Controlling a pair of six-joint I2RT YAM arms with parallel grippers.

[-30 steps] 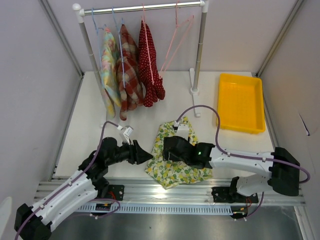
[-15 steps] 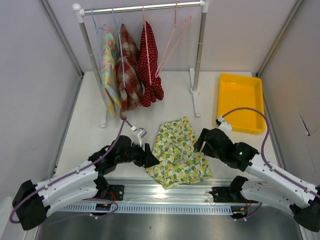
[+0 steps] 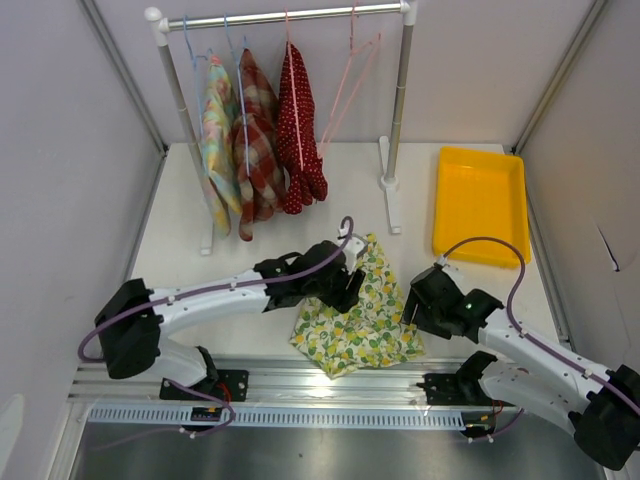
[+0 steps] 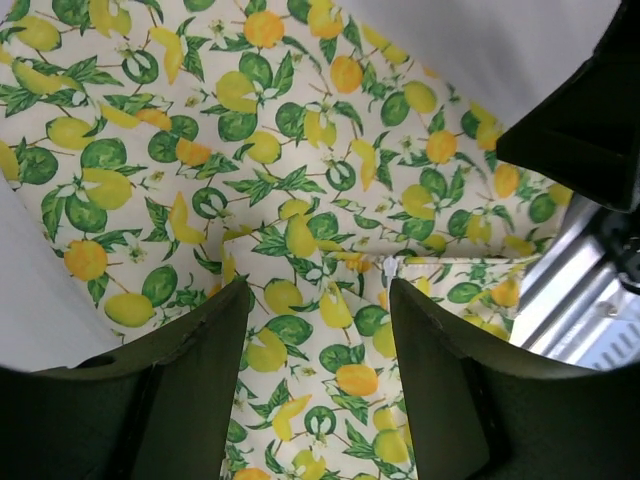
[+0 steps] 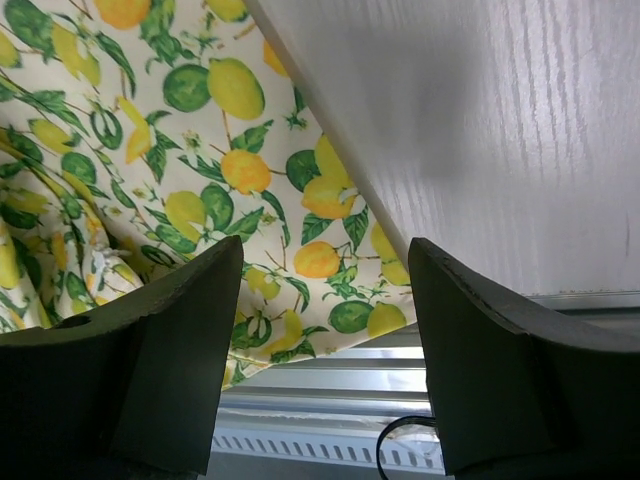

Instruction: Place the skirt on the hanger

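The skirt (image 3: 362, 312), white with a lemon and leaf print, lies crumpled flat on the table near the front edge. My left gripper (image 3: 345, 288) hovers over its upper left part, open, with print showing between the fingers (image 4: 190, 385) and a small zipper pull (image 4: 388, 266) just ahead. My right gripper (image 3: 411, 303) is open at the skirt's right edge, where the cloth (image 5: 200, 150) meets bare table (image 5: 480, 130). An empty pink hanger (image 3: 346, 84) hangs on the rail at the back.
A clothes rack (image 3: 290, 15) at the back carries three hung garments (image 3: 255, 140) left of the pink hanger. Its right post (image 3: 397, 110) stands behind the skirt. A yellow tray (image 3: 480, 205) sits at the back right. A metal rail (image 5: 330, 400) runs along the near edge.
My left arm swung right from beside the skirt to above its upper left part. My right arm drew back from over the skirt to its right edge.
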